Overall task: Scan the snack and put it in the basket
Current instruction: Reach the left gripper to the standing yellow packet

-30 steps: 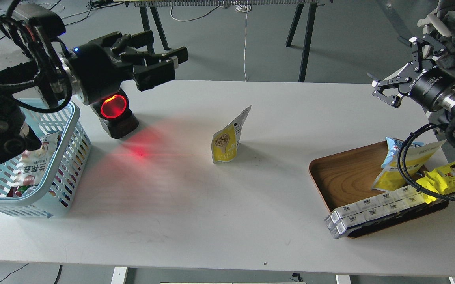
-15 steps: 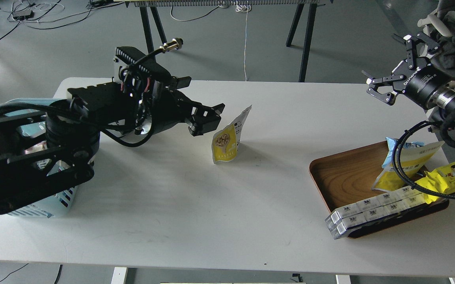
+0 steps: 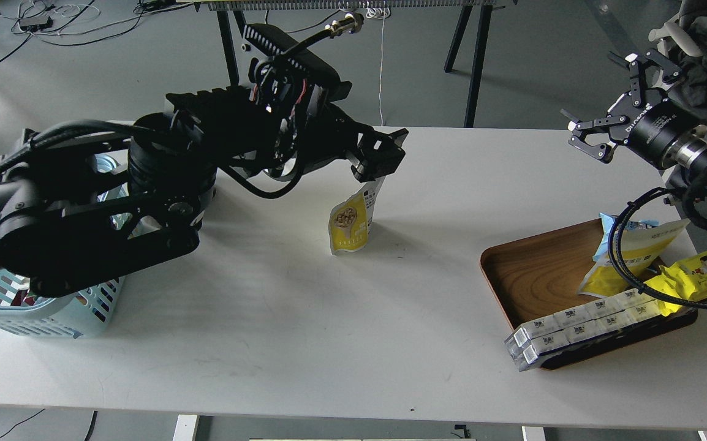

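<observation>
The snack (image 3: pixel 349 228), a small yellow stand-up pouch with a white top and a round nut picture, stands upright at the table's middle. My left gripper (image 3: pixel 380 158) is right at the pouch's top corner and hides it. Its dark fingers overlap, so I cannot tell whether they are open or closed on the pouch. The light blue basket (image 3: pixel 93 306) stands at the left edge, mostly hidden behind my left arm. My right gripper (image 3: pixel 601 95) is open and empty, held high above the table's far right.
A brown wooden tray (image 3: pixel 537 275) at the right holds a flat yellow-and-white pouch (image 3: pixel 629 257), a bright yellow cartoon-face wrapper (image 3: pixel 703 272) and a row of white boxes (image 3: pixel 580 327). My left arm hides the scanner. The white table (image 3: pixel 304 343) shows bare in front.
My left arm has swung right from over the basket and scanner to the top of the snack. The red scanner light no longer shows. The snack has not moved; the right gripper has hardly moved.
</observation>
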